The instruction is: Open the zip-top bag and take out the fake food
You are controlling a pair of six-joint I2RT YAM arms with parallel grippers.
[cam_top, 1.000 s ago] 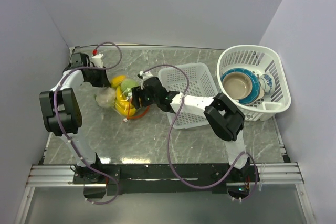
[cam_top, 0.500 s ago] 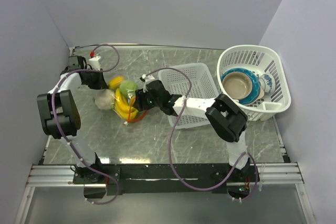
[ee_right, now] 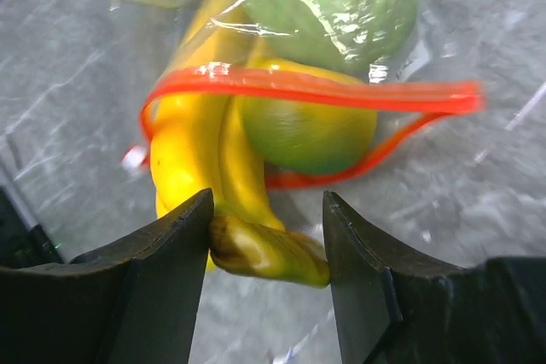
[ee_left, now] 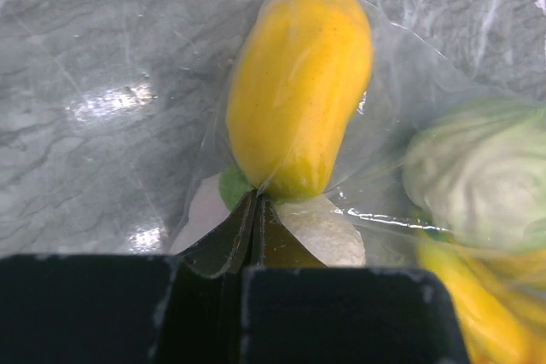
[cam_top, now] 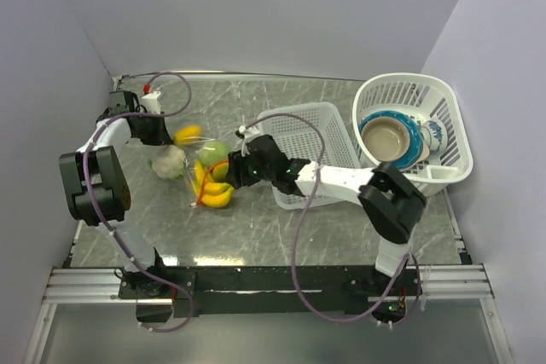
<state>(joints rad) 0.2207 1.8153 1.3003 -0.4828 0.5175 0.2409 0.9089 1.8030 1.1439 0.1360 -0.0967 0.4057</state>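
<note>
Yellow bananas [ee_right: 192,151], clear bag [ee_left: 405,74], orange-red zip strip [ee_right: 341,95]

- Table top [cam_top: 256,228]: grey stone-patterned slab with pale veins and a glossy finish. It fills the middle of the overhead view, from the near rail to the far wall.
- Far wall [cam_top: 273,14]: plain, matt, pale lilac-grey. It meets the table along its far edge.
- Left wall [cam_top: 43,83]: same plain finish, running near to far along the table's left edge.
- Right wall [cam_top: 503,83]: same finish, a shade lighter, along the table's right edge.
- Rail [cam_top: 273,280]: silver slotted metal profile across the table's near edge.
- Near strip [cam_top: 256,338]: dull grey-green surface, nearer than the rail.
- Light: soft and even, with white glare patches [ee_left: 111,100] on the stone in the left wrist view.
</note>
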